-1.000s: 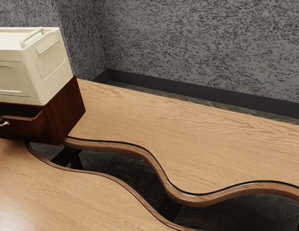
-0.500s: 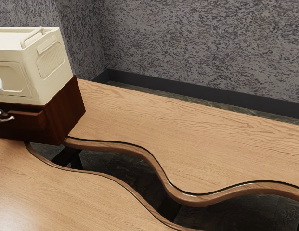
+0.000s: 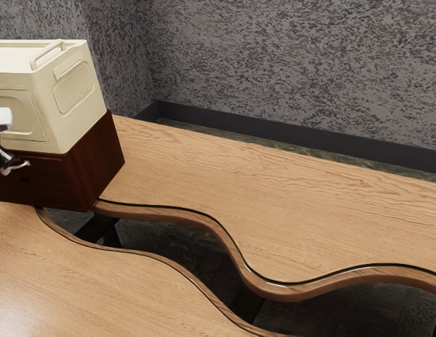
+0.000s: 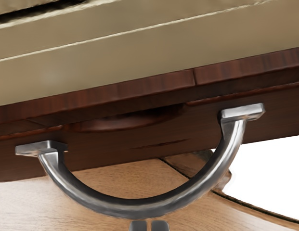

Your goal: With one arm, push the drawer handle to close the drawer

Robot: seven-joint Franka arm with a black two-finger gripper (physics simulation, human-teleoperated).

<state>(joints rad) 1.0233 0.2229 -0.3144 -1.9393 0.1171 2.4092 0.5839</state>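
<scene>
While a mottled grey wall (image 3: 288,63) with a dark skirting (image 3: 274,130) stood behind, the wood-grained tabletop (image 3: 295,203) ran in two parts, a wavy gap between them showing dark floor (image 3: 182,242). On it sat the dark red-brown cabinet (image 3: 98,161), a cream crate (image 3: 84,95) on top. The drawer (image 3: 35,186) looked flush or nearly so, its curved metal handle (image 4: 135,208) by my gripper (image 3: 3,166). My fingertips (image 4: 160,225) stood close together, a thin gap between. The exterior view's left edge cut off crate, cabinet and arm; handle contact was hard to make out.
</scene>
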